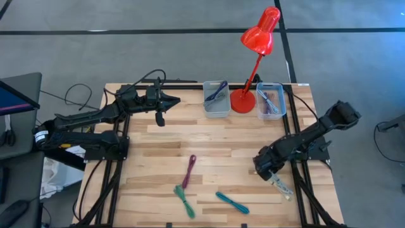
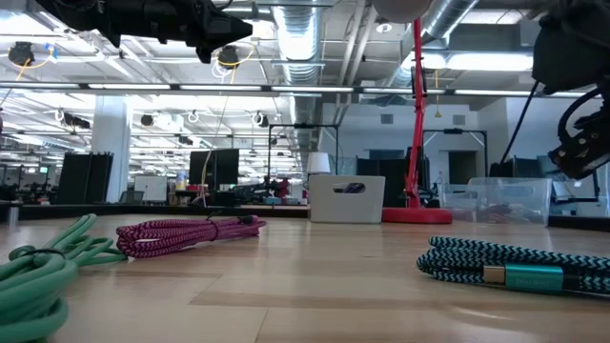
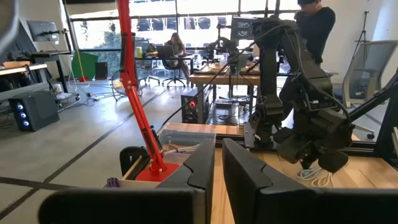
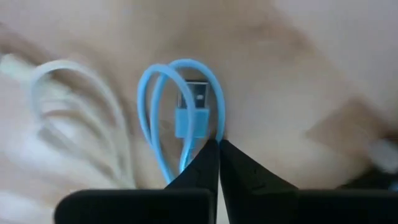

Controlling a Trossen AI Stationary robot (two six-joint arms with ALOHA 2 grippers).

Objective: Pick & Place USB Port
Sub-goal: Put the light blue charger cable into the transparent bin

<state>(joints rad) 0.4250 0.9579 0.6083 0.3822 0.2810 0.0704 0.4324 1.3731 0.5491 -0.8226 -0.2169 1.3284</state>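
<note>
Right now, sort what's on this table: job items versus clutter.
Job:
right gripper, shut on light blue cable
purple cable
green cable
teal cable
one light grey bin, one clear bin

Just there:
red lamp
left gripper, waiting raised

No readable text, label, brand or number appeared in any view. The monitors in the room beyond the table (image 2: 315, 276) showed only dark or glowing screens, and any lettering on them was perhaps there but too small and blurred to read.
</note>
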